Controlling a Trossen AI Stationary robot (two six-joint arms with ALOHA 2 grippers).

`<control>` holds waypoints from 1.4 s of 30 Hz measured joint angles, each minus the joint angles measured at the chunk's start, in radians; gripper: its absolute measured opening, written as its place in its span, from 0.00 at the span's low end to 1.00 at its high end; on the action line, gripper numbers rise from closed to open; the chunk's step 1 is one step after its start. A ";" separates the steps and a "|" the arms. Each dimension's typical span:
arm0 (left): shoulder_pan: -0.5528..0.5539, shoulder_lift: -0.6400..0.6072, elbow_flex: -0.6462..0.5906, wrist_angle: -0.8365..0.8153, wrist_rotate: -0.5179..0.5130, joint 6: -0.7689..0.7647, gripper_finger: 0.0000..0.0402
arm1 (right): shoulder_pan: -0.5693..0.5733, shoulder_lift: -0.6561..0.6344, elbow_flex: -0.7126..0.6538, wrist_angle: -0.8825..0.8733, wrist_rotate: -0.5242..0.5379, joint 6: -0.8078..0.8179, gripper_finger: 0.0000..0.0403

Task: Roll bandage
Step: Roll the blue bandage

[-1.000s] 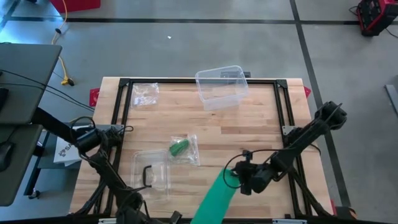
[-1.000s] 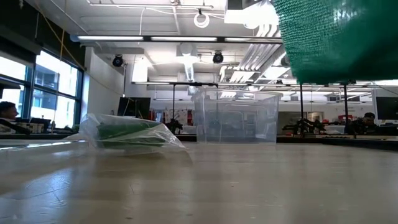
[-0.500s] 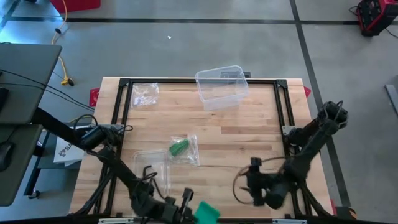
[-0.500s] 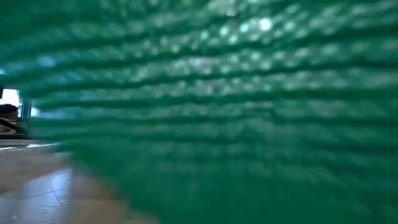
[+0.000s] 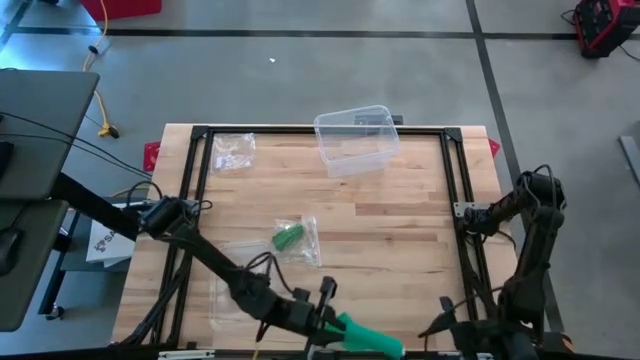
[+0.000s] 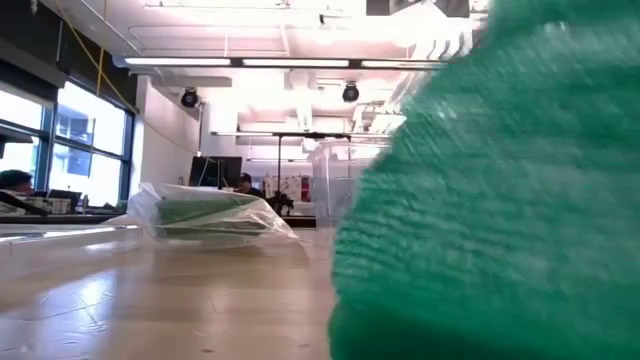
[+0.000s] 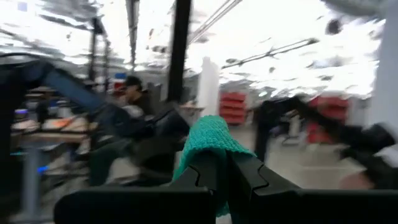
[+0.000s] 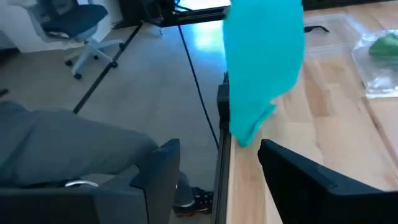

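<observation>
The green bandage (image 5: pixel 368 337) hangs over the table's near edge, bunched into a short slack wad. It fills the right of the low view (image 6: pixel 500 200) and shows as a teal flap (image 8: pixel 261 62) in the right wrist view. My left gripper (image 5: pixel 328 318) is shut on it. My right gripper (image 5: pixel 447 322) stands open near the table's near right corner, apart from the bandage, with nothing between its fingers (image 8: pixel 217 180). My left gripper pinches the bandage between its two shut fingers (image 7: pixel 239 177), and the green cloth (image 7: pixel 211 140) bulges out just past the fingertips. The fingers come roughly level from the table's left along the near edge. The bandage droops slack beyond them; how many layers are pinched, I cannot tell.
A clear plastic box (image 5: pixel 355 138) stands at the far edge. A plastic bag holding a green roll (image 5: pixel 290 238) lies mid-table, also in the low view (image 6: pixel 205 212). A small clear bag (image 5: pixel 232 150) lies far left and a clear flat tray (image 5: pixel 240 275) near left. A black frame rail (image 5: pixel 460 200) borders the table.
My right gripper has opened, let go of the bandage's end, and swung up and toward the table's near right corner. My left gripper has carried the bandage along the near edge toward the right. The strip, earlier stretched between both grippers, now droops bunched from the left gripper alone.
</observation>
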 joint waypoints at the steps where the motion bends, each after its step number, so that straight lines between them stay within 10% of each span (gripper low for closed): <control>1: 0.011 0.001 0.000 -0.015 -0.017 0.016 0.01 | 0.002 0.002 0.000 -0.003 0.002 -0.002 0.53; 10: 0.163 -0.017 -0.043 -0.125 -0.153 0.130 0.01 | -0.096 0.008 -0.002 -0.200 -0.023 -0.003 0.53; 27: 0.289 -0.229 -0.553 -0.096 -0.666 0.003 0.01 | -0.261 0.013 -0.003 -0.552 -0.143 -0.093 0.53; 36: 0.366 -0.319 -0.706 -0.093 -0.680 -0.059 0.01 | -0.345 0.013 -0.007 -0.479 -0.362 -0.288 0.53; 42: 0.368 -0.351 -0.728 -0.120 -0.741 -0.007 0.01 | -0.425 0.012 -0.174 -0.013 -0.524 -0.491 0.53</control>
